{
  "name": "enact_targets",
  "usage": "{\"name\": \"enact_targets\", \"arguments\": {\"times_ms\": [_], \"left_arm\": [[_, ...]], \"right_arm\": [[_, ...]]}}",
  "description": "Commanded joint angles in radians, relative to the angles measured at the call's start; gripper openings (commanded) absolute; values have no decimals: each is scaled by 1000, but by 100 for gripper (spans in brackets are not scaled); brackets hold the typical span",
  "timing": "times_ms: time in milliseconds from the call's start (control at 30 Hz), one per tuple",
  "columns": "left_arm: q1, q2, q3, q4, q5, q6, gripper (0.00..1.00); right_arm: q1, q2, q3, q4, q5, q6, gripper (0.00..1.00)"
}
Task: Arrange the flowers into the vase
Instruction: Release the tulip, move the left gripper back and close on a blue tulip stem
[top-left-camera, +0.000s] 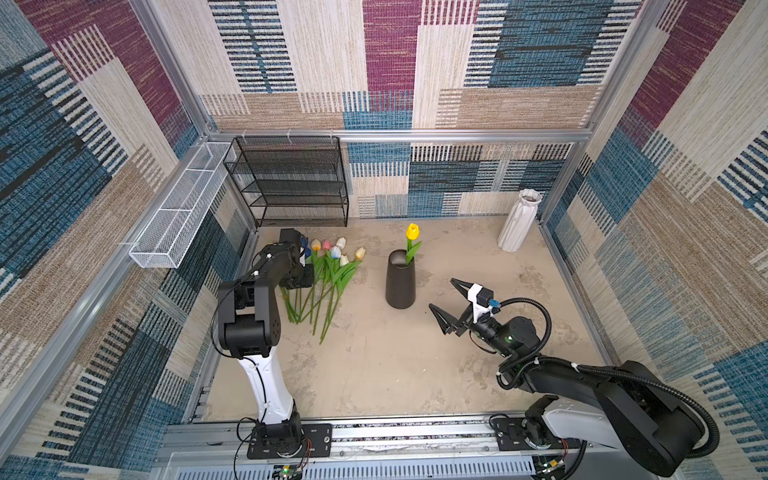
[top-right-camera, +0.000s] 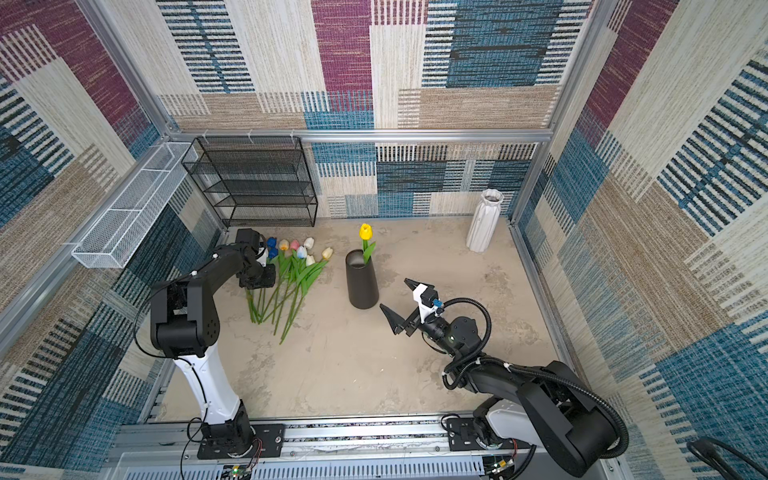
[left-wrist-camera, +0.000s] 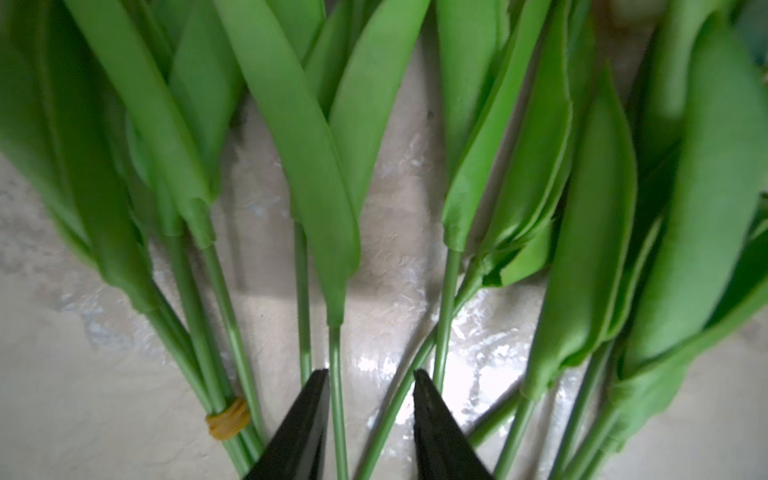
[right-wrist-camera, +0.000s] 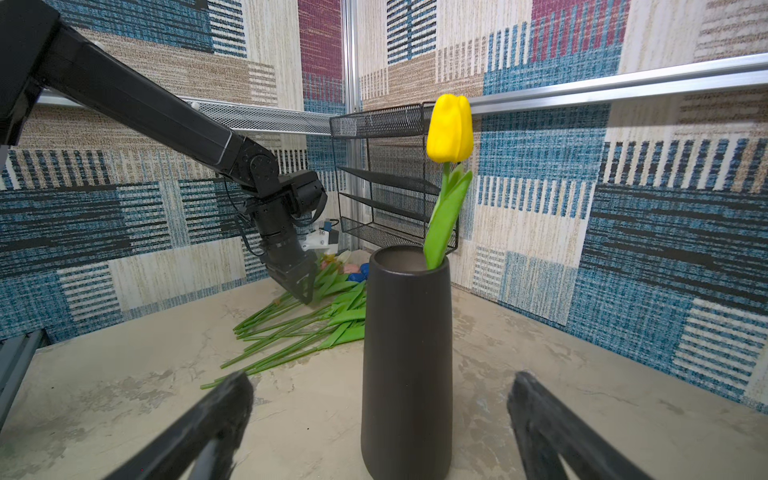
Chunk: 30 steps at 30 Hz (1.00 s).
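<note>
Left gripper (left-wrist-camera: 371, 374) is down low over the flowers (top-left-camera: 332, 274), and what a pile it is. They lie fanned out on the table (top-left-camera: 374, 374), just left of the dark vase (top-left-camera: 400, 282), with heads toward the back wall and stems toward the front. Orange, pink, white and cream heads show in both top views. A couple of blue heads (top-right-camera: 272, 246) peek out beside the left arm.

In the left wrist view the jaws stand a narrow way apart, tips right down among the stems (left-wrist-camera: 444, 311). One thin stem runs up through the gap, close against one finger (left-wrist-camera: 303, 432), and a second curves in from the other side. Neither is pinched, so nothing is gripped. Off to one side a yellow band (left-wrist-camera: 227, 417) ties a few stems together.

Over on the right, the right gripper (top-left-camera: 442, 293) hangs above the table with its jaws spread wide and empty. It points at the dark vase from just beside it, clear of the wall.

One flower is already home: the yellow tulip (top-left-camera: 412, 231) stands in the dark vase, its stem and leaf leaning on the rim.

A white vase (top-left-camera: 518, 220) stands in the back right corner, well apart from the action. A black mesh shelf (top-left-camera: 291, 183) stands against the back wall behind the flowers, and a white mesh basket (top-left-camera: 178, 208) hangs along the left wall.
</note>
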Motion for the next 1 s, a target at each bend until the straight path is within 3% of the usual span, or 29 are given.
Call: {"name": "enact_targets", "arguments": {"times_ms": [0,333,467,533,733,967], "left_arm": [[2,29,14,-23,-20,-1,38],[0,95,42,-23,-37,-12,34],[0,91,46,-26,-39,-14,20],[0,78,42,-26,-37,-15,18],[-3,-3,26,-30,-11,-22,5],[-22,-190,-36,-31,36,-56,0]], "right_arm": [[-1,-1,1,38,-6,7,99],[0,-2,0,38,-1,7,100],[0,-2,1,36,4,6,100],[0,-3,2,38,4,6,100],[0,-3,2,38,6,9,100],[0,-13,-7,46,10,12,100]]}}
